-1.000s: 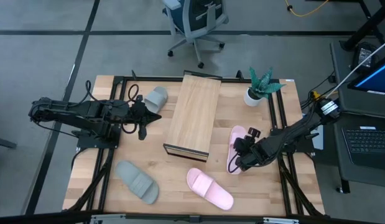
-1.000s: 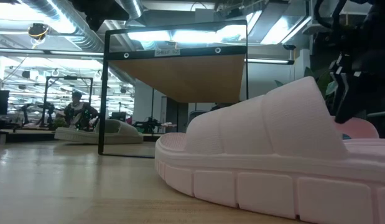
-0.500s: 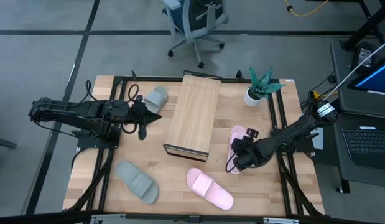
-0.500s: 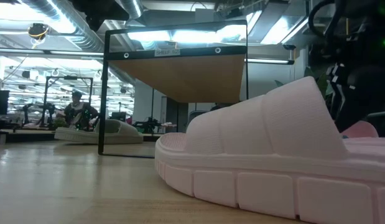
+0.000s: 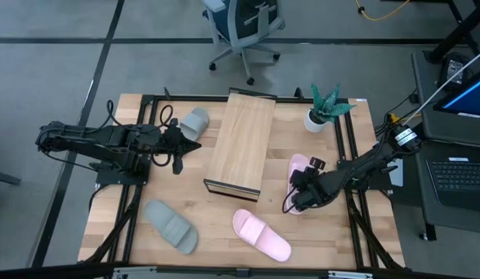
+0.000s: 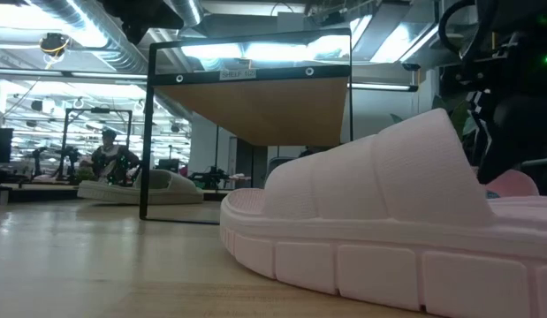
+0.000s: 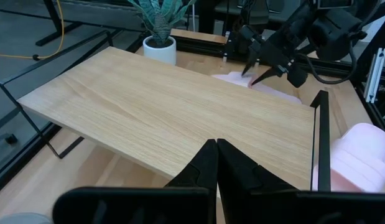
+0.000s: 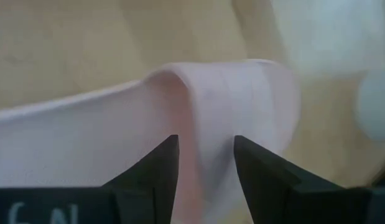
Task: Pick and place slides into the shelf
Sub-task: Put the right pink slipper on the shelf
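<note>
While your right gripper (image 5: 295, 198) straddles the smooth arched strap of a pale pink foam slide (image 8: 198, 118) (fingers part open, one each side), its ribbed twin (image 5: 260, 234) lies near the table's front edge. Your left gripper (image 5: 177, 149) waits, fingers pressed together, holding nothing, beside the light-wood shelf (image 5: 241, 143), whose plank top is bare. Two grey-green slides (image 5: 195, 122) (image 5: 170, 225) lie left of it.

Shelf top (image 5: 241, 142): pale wood, matt, fine straight grain.
Shelf frame (image 7: 321, 134): thin dark metal.
Pink slide (image 6: 379, 221): soft matt foam, ribbed strap.
Tabletop (image 5: 325, 240): light planked wood.
Plant pot (image 5: 315, 120): smooth white.
</note>
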Robot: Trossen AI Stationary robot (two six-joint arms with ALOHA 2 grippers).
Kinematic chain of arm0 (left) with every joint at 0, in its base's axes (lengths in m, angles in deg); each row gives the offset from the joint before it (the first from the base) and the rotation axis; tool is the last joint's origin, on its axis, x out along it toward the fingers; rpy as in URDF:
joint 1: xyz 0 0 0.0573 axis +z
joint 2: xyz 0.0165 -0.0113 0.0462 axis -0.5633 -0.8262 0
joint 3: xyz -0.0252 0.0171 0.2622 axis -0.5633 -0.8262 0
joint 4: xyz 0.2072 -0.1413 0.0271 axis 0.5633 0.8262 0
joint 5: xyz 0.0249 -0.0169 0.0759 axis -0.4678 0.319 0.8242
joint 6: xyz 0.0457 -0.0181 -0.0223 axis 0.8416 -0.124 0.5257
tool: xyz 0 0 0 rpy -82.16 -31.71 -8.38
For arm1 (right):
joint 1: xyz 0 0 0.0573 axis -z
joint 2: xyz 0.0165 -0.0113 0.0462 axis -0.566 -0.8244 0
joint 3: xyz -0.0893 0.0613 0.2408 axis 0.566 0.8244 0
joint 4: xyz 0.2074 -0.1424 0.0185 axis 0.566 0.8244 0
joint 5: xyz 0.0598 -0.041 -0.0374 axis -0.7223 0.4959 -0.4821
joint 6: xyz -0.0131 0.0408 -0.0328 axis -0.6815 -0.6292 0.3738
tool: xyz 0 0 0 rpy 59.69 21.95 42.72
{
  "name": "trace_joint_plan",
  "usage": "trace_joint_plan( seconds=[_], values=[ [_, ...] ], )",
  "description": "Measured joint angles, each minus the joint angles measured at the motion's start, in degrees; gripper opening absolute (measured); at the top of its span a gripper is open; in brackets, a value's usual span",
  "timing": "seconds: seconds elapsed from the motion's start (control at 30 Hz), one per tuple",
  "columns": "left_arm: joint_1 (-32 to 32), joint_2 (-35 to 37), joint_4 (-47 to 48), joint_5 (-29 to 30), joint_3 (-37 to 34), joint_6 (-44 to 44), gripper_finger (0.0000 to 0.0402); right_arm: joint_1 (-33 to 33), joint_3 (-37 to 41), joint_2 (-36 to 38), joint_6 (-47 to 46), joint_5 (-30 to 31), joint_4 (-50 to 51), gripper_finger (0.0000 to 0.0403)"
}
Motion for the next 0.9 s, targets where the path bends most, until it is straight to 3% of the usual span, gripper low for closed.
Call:
trace_joint_plan(
  seconds=[0.4, 0.77, 0.9],
  values=[
    [0.0, 0.0, 0.0, 0.0, 0.0, 0.0, 0.0, 0.3, -0.3, 0.0, 0.0, 1.1, 1.8, 0.0149],
    [0.0, 0.0, 0.0, 0.0, 0.0, 0.0, 0.0, 0.3, -0.4, 0.0, 0.0, 1.5, 1.5, 0.0016],
    [0.0, 0.0, 0.0, 0.0, 0.0, 0.0, 0.0, 0.3, -0.4, 0.1, -0.8, 1.5, 1.4, 0.0016]
  ],
)
